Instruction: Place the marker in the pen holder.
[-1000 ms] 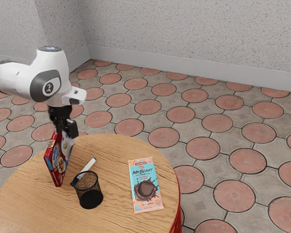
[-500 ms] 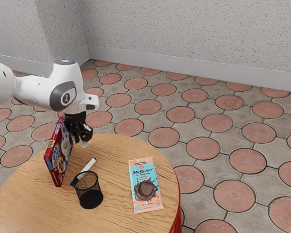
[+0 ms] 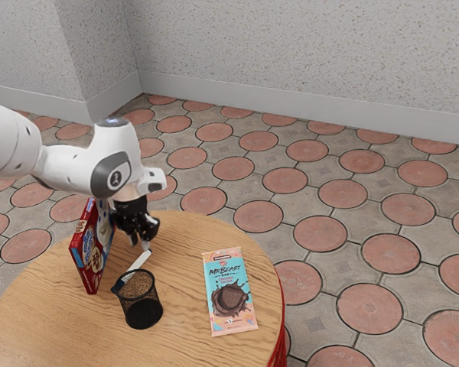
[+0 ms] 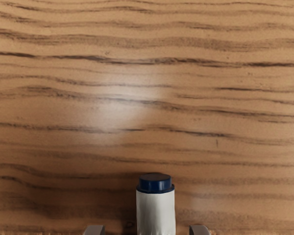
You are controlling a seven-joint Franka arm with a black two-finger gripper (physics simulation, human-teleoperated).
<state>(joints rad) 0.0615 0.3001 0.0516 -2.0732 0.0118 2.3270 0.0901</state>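
My gripper [image 3: 141, 242] is low over the table, at the marker's far end from the holder; it is open. The white marker [image 3: 139, 260] lies beside the black mesh pen holder [image 3: 142, 309], its blue cap close to the holder's rim. In the wrist view, the fingertips of my gripper [image 4: 147, 230] stand apart on either side of the marker [image 4: 156, 211], with gaps on both sides. That end of the marker has a dark blue plug. Whether the marker touches the holder I cannot tell.
A red and blue box [image 3: 89, 252] stands upright close by the hand, toward the exterior view's left. A chocolate bar [image 3: 229, 293] lies flat toward the exterior view's right. The round wooden table [image 3: 191, 237] has a curved edge beyond them.
My hand has come down and toward the exterior view's right, from above the upright box to the marker's end. The marker, holder, box and chocolate bar have stayed put.
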